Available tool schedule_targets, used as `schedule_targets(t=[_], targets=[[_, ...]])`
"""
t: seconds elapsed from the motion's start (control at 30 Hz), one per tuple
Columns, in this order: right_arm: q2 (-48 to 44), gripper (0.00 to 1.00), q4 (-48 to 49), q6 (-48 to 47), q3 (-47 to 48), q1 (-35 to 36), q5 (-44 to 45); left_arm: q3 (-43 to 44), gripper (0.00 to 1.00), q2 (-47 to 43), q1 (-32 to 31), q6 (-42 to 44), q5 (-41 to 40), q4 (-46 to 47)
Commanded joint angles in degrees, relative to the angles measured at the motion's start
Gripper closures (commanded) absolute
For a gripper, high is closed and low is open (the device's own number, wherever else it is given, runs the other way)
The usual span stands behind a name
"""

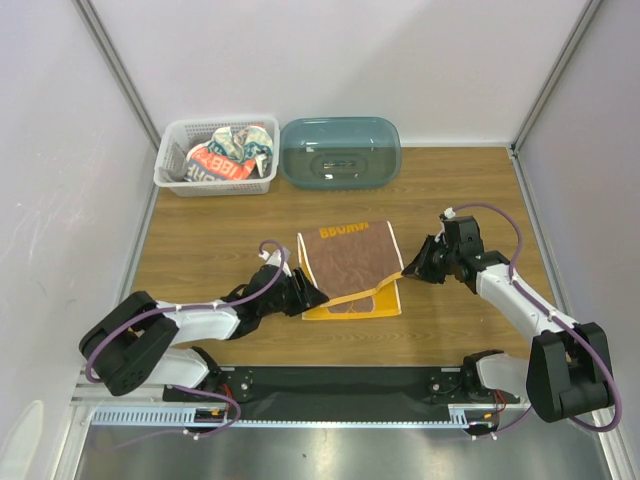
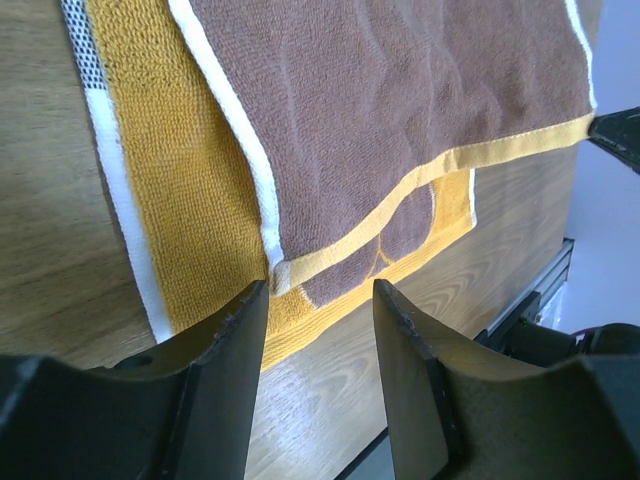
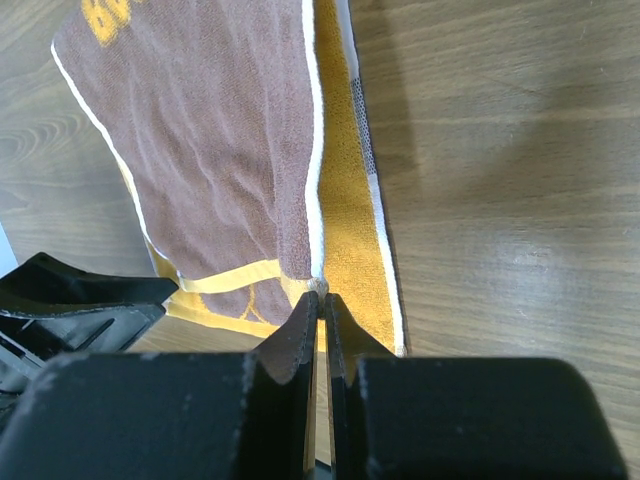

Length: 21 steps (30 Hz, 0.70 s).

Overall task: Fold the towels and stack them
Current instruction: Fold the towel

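Our left gripper (image 2: pixel 320 292) stands open at the near corner of the folded brown cloth towel (image 1: pixel 350 262). Our right gripper (image 3: pixel 322 298) pinches its orange-edged corner. We cannot read its orange lettering (image 1: pixel 344 231).

Brown towel (image 1: pixel 350 260), orange lettering, orange-and-white edging

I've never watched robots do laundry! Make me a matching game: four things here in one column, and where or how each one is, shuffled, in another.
1. brown cloth towel with orange lettering
2. white plastic lattice basket
3. translucent teal oval tub
4. left gripper

A. jaws apart, at the towel's near corner
B. far left, holding a crumpled printed towel
C. lying in the middle, partly folded
D. far side, right of the basket

Pairs: 1-C, 2-B, 3-D, 4-A.
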Motion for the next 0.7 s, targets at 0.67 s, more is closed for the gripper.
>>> schedule_targets(t=[0.67], targets=[[-0.2,1.00,1.4,-0.9,-0.4,0.0,-0.9,-1.1,0.61,5.3,-0.6,-2.7,1.0,11.5]])
